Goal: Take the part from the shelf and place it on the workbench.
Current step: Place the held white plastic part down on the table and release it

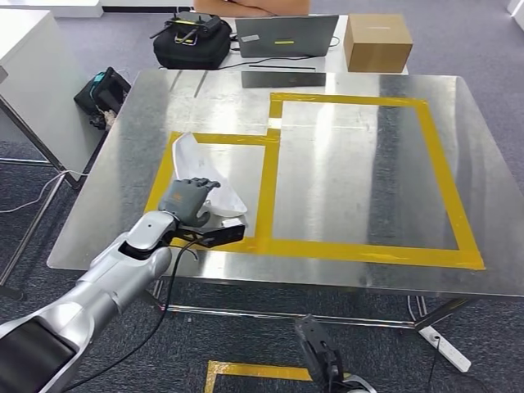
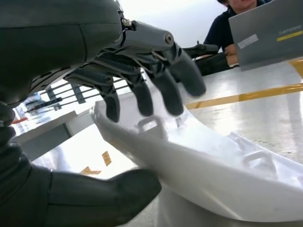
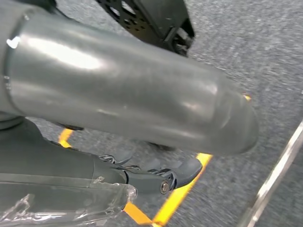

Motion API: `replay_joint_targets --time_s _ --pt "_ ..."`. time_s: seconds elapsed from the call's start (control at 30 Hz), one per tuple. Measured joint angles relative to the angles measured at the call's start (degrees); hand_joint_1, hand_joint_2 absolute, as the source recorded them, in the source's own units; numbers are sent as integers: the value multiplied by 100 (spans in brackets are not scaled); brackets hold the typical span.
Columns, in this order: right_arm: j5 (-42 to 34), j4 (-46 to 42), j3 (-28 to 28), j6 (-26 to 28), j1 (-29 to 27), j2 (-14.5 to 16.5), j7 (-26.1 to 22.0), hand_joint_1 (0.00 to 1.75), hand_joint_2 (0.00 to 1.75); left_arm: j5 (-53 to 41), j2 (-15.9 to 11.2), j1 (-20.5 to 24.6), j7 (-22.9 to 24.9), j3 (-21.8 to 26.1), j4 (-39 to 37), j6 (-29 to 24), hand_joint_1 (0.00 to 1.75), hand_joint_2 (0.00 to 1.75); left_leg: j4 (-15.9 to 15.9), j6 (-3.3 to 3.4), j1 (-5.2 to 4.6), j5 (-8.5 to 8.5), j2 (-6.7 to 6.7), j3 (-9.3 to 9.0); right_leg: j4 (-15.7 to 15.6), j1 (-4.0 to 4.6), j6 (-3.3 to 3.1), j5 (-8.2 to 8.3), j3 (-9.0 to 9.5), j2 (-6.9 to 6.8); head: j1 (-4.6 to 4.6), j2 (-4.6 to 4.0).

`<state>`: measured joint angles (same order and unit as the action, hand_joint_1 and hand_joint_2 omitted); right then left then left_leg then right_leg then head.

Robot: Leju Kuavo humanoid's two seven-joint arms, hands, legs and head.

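From my head, my left hand [image 1: 185, 201] rests over the white part [image 1: 204, 180] lying on the steel workbench [image 1: 371, 164]; at my left wrist, fingers [image 2: 168, 90] hover apart above it, so withdrawing carelessly might drag it; my right hand [image 3: 168, 175] hangs curled, empty.

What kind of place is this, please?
Probably a robot test lab in an office: a metal workbench marked with yellow tape, grey carpet, and a person's laptop behind.
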<state>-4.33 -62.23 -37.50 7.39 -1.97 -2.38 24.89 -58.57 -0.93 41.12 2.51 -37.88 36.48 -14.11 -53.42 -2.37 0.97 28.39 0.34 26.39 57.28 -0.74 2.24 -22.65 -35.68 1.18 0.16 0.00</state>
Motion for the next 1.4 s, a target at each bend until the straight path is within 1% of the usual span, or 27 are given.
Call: replay_joint_targets --time_s 0.03,0.2,0.33,0.5,0.7,1.1,1.13,1.17,1.2,1.23,1.27,1.3,1.33,1.37,1.4 --pt "-60 1 -20 -66 6 -31 81 0 0 17 26 20 -30 -2 -21 16 0 0 0 0 0 0 0 0 0 0 0 0 1 0 -1 1" --pt "-307 -11 -114 -310 30 -123 523 0 0 41 227 153 -139 -45 -105 145 0 0 -1 1 -3 0 -2 -1 -1 -4 1 1 3 -2 0 0" --pt "-315 -66 -197 -303 51 -123 660 0 0 41 366 243 -99 -90 -131 199 0 0 -1 2 -3 -1 -2 -2 0 -7 4 3 4 -1 0 0" --pt "-396 -98 -247 -333 52 -153 697 0 0 63 405 264 -127 -114 -150 190 0 0 -1 4 -3 -3 -3 -3 -1 -6 5 4 4 -2 -1 0" --pt "-709 -77 -321 -525 50 -368 700 0 0 89 504 348 -252 -257 -221 165 0 0 -3 9 -7 -5 -4 -2 -1 -11 15 11 7 -3 1 1" --pt "-871 -76 -398 -476 48 -538 673 0 0 123 561 404 -213 -419 -254 112 0 0 -3 11 -11 -6 -4 -2 -2 -16 17 13 8 -3 -1 0" --pt "-903 -76 -403 -458 39 -560 643 0 0 140 554 405 -219 -423 -266 87 0 0 -17 18 -13 2 -4 0 -14 -32 29 22 10 -2 1 0" --pt "-939 -76 -409 -442 30 -582 614 0 0 158 546 408 -224 -427 -280 66 0 0 -29 42 -22 -2 -5 10 -30 -50 58 44 11 -1 -2 0" --pt "-974 -77 -417 -424 24 -604 588 0 0 176 537 416 -228 -431 -296 50 0 0 -26 83 -36 -28 -6 20 -68 -69 100 82 19 3 -8 0" --pt "-1006 -79 -423 -404 18 -630 572 0 0 190 530 427 -225 -435 -310 41 0 0 47 145 -29 -92 -7 -6 -126 -80 142 115 15 6 -15 0" --pt "-1037 -81 -427 -387 12 -663 556 0 0 205 525 446 -220 -439 -322 32 0 0 158 195 -20 -180 -1 -42 -156 -70 178 125 2 -3 -15 0" --pt "-1066 -84 -431 -374 9 -697 539 0 0 217 522 475 -216 -443 -332 19 0 0 275 233 1 -259 6 -84 -107 -58 201 78 -46 -14 -7 0" --pt "-1094 -85 -439 -364 5 -736 517 0 0 228 519 501 -212 -448 -345 3 0 0 374 254 31 -316 16 -123 80 -49 219 -29 -149 -31 8 0" --pt "-1122 -86 -452 -359 -1 -779 496 0 0 239 512 520 -212 -457 -366 -12 0 0 400 251 39 -334 28 -128 413 -54 247 -172 -299 -50 20 0" --pt "-1144 -86 -470 -352 -7 -819 481 0 0 247 504 527 -212 -469 -392 -20 0 0 395 251 50 -333 34 -122 810 -69 276 -315 -482 -61 26 0"
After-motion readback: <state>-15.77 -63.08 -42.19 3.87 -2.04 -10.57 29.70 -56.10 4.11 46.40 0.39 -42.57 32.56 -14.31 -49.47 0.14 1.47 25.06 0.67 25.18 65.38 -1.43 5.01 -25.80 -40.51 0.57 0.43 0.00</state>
